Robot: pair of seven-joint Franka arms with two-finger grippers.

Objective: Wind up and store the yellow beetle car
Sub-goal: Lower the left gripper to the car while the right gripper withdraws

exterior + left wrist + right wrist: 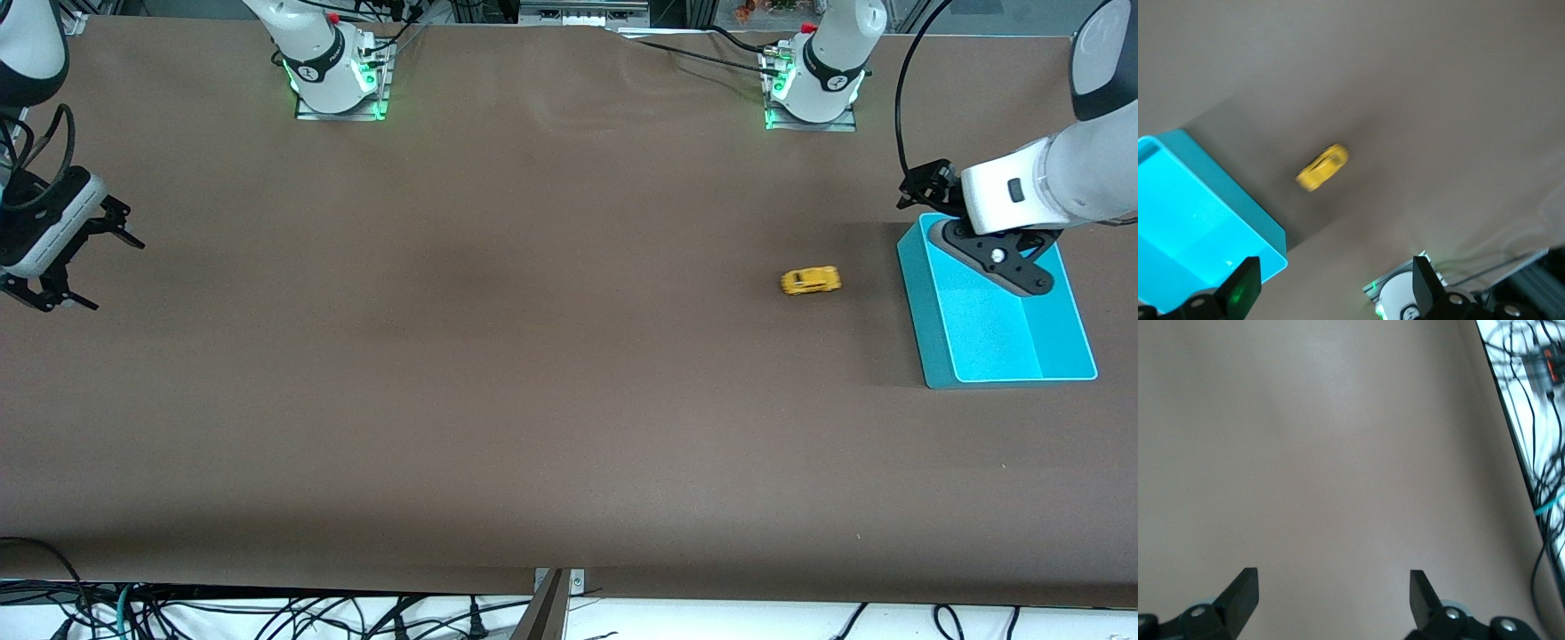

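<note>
Hovering over the cyan bin [996, 342], the left gripper [925, 187] is hanging above the bin's edge that lies farther from the front camera, and its fingers [1245, 283] are standing spread wide with nothing between them. Just off the bin, toward the right arm's end of the table [498, 373], the yellow car [811, 281] is sitting on its wheels on the brown surface, near the bin but not touching it. From the left wrist camera the car [1323, 167] is showing beside the bin's outer wall [1238, 207]. Well apart from all this, the right gripper [76, 262] is waiting above the bare table at the right arm's end, its fingers [1241, 590] also spread apart and holding nothing.
</note>
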